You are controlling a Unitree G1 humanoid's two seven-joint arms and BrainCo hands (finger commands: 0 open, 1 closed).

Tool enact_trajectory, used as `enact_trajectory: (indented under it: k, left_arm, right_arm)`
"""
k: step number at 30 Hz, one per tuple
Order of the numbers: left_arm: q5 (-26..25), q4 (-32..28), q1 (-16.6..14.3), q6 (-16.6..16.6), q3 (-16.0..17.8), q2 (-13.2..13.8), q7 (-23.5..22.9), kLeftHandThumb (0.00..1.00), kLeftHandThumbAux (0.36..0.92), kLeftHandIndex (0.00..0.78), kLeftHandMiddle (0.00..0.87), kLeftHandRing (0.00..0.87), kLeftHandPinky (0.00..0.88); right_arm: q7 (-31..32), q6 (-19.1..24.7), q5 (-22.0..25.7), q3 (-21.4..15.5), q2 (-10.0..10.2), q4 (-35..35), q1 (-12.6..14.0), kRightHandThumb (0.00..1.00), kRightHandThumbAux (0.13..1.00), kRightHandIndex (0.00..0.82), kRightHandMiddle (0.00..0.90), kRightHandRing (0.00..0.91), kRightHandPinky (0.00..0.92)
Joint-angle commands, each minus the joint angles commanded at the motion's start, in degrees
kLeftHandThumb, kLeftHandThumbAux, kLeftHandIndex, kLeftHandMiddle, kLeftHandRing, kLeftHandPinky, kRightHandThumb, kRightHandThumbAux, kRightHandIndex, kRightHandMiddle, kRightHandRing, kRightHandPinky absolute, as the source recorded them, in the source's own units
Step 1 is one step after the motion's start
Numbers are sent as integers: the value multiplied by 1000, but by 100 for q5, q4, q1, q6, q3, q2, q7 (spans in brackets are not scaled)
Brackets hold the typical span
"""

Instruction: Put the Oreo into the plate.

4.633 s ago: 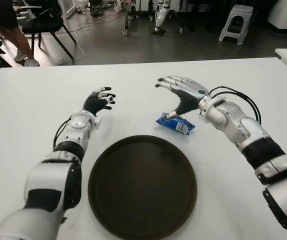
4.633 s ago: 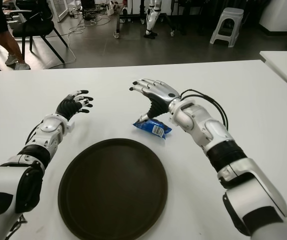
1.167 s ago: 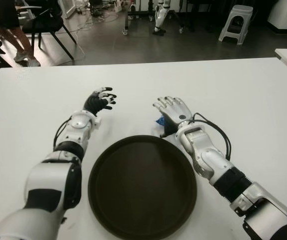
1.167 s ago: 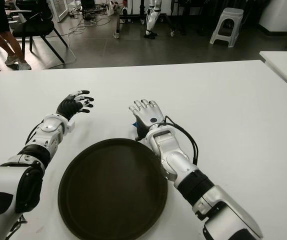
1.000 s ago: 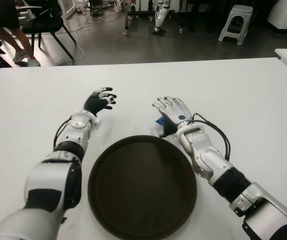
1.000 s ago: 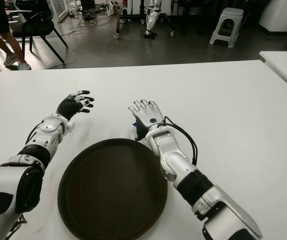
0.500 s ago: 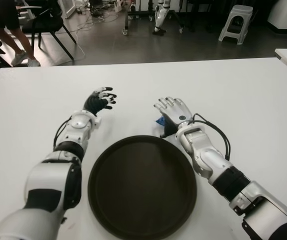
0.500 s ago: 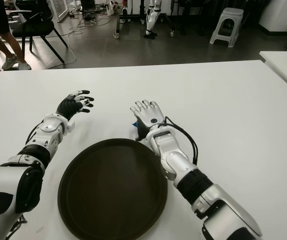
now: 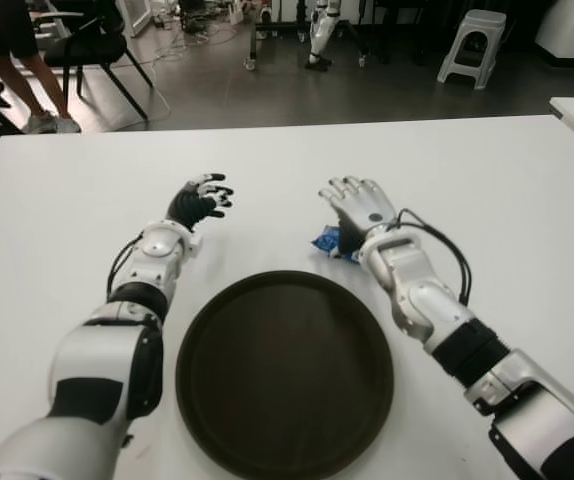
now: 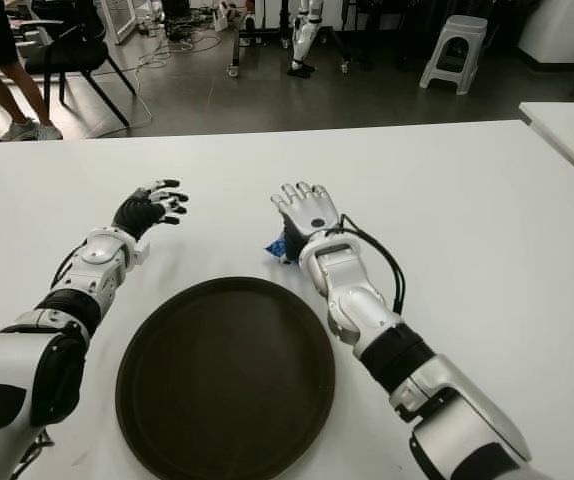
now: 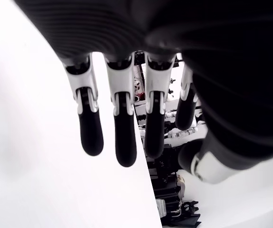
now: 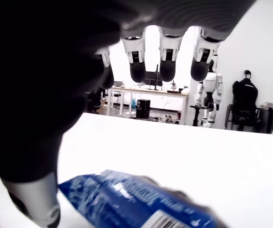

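Just above the round dark plate (image 9: 285, 372) at centre frame, the right hand (image 9: 359, 208), fingers spread, covers the small blue crinkly Oreo packet (image 9: 327, 241) — seemingly light, slippery, crushable, best pinched across its middle — while the open left hand (image 9: 199, 198) shows upper left.

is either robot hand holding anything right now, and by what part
Nothing is held. The right robot hand is open above the blue Oreo pack, which lies on the table. The left robot hand is open too.
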Motion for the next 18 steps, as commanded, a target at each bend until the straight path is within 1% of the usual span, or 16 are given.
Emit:
enact_trajectory:
  k: [6,11,15,18]
  left_arm:
    - [-1,-3,10,0,0,4,14,109,690,231,346,351,389]
    - [0,-2,18,-3,0,12,19,122,684,223,338,348,383]
    - [-3,-1,12,2,3,10,11,125,686,219,338,353,394]
    - [-2,-2,14,-6,2,11,9,125,685,222,342,356,395]
  right_arm:
    - [237,204,-63,-58,-106,-266,1,0,755,23,17,6,17]
    - [401,379,-155,-50,-145,-426,20,0,747,25,13,3,13]
    - [482,363,-211,-32,-215,-514,37,0,738,22,3,0,3]
    - [493,317,-215,-13,-226,-530,66,0,734,19,1,0,1]
